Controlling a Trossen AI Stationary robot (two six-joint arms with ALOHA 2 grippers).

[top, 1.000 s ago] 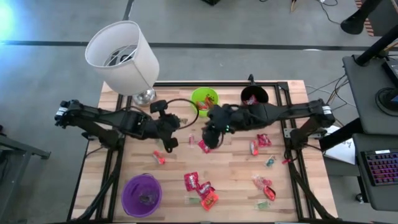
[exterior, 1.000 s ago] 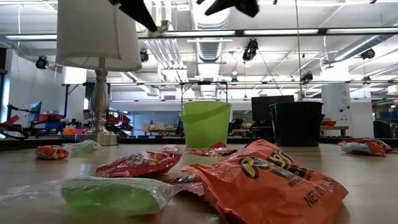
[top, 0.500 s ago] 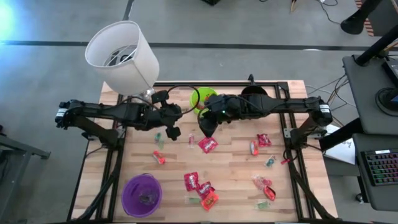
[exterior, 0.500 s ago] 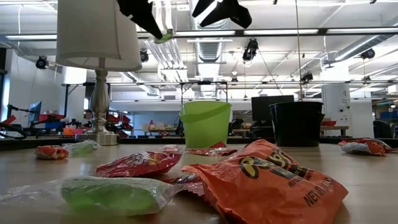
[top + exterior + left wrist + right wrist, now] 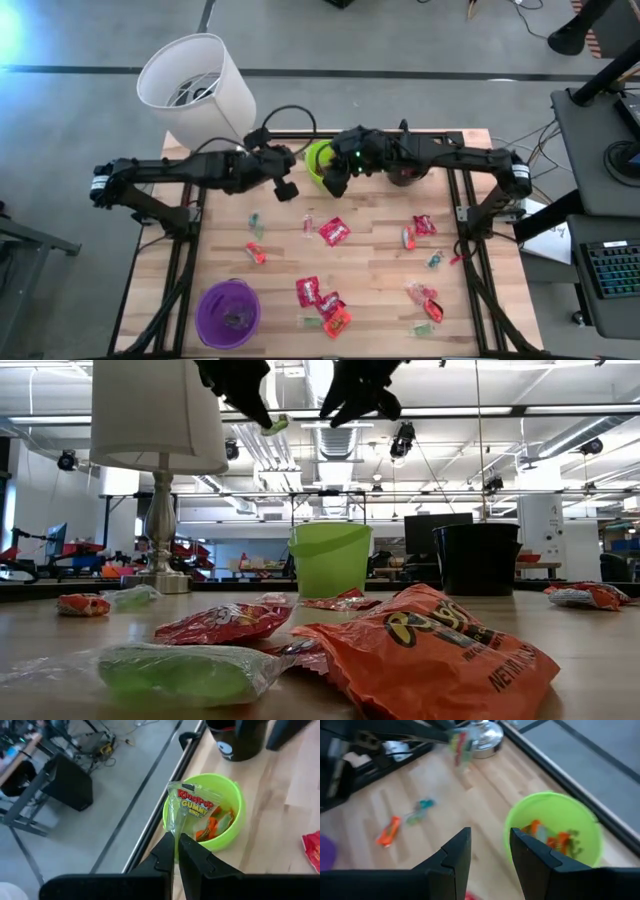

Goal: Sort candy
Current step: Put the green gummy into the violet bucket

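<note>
From above, both grippers sit under their own dark arms beside the green cup (image 5: 325,160) near the desk's (image 5: 370,290) far edge. The left gripper (image 5: 176,844), jaws pressed together, pinches a clear gummy packet (image 5: 189,807) to the left of the cup; the right gripper (image 5: 490,842) hangs nearby, jaws spread and empty. Since a second ago both arms have swung from mid-desk toward the cup, uncovering a red packet (image 5: 334,231), while the other candy (image 5: 322,300) stays scattered toward the near edge.
</note>
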